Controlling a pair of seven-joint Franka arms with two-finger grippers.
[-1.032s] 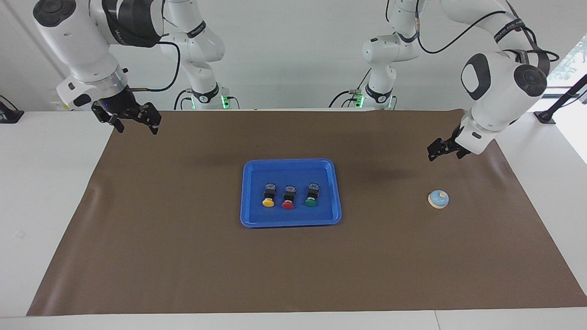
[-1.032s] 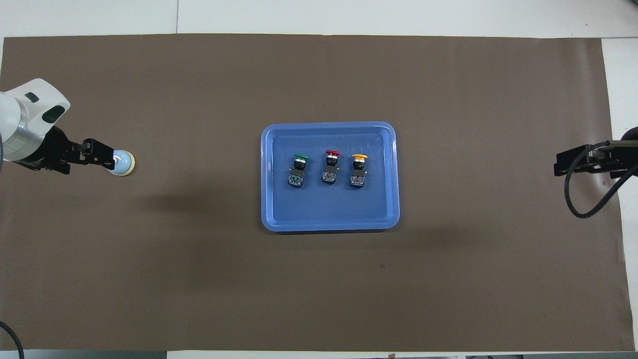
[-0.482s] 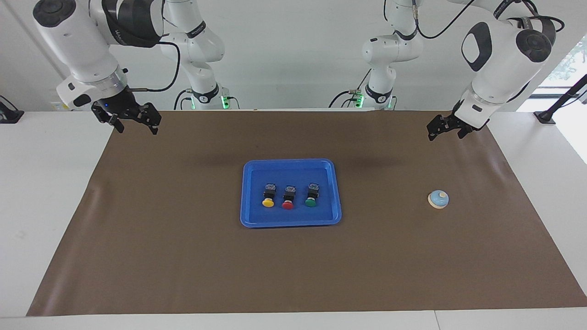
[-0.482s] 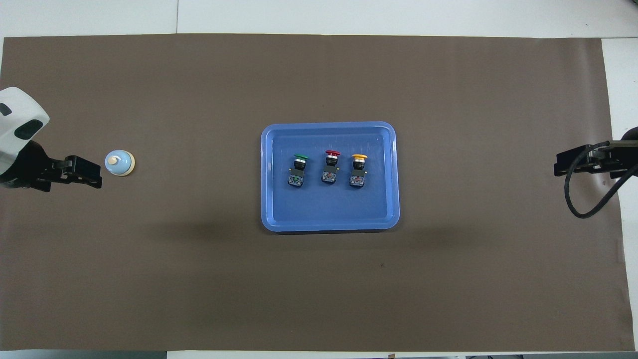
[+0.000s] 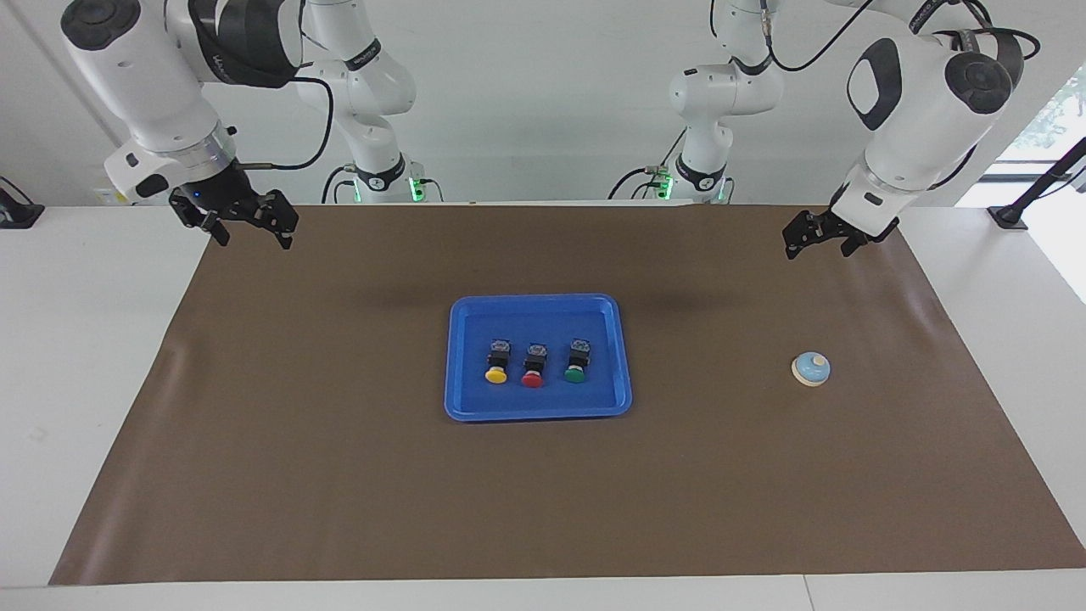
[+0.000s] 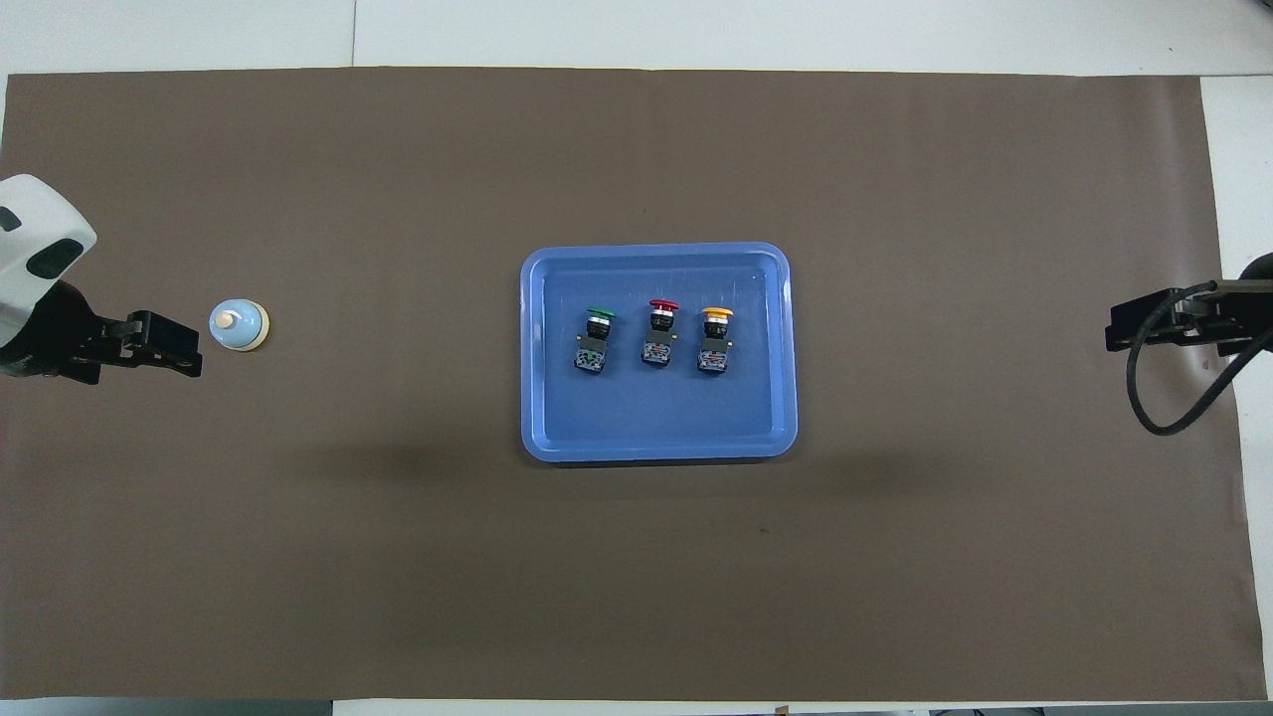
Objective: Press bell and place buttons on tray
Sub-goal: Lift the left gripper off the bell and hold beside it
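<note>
Bell (image 5: 811, 369) sits alone on the brown mat (image 5: 339, 475), toward the left arm's end of the table, well apart from the tray and about level with its button row; knob on top is visible, nothing touching it. Tray (image 5: 538, 409) is mid-table, flat on the mat, long side running across the table. All three buttons are inside it in one row, lying on their sides, caps pointing away from the robots, black bodies toward them: yellow button (image 5: 496, 373) toward the right arm's end, red button (image 5: 532, 378) in the middle, green button (image 5: 575, 373) toward the left arm's end. They're just beside each other, not touching, and clear of the tray rim. Left gripper (image 5: 813, 240) is up in the air over the mat, at the left arm's end; fingers spread, holding nothing; in the overhead view it shows just beside the bell (image 6: 239, 325) without covering it. Right gripper (image 5: 246, 227) hangs over the middle of the mat's side edge at the right arm's end, fingers likewise spread and empty, well away from the tray.
</note>
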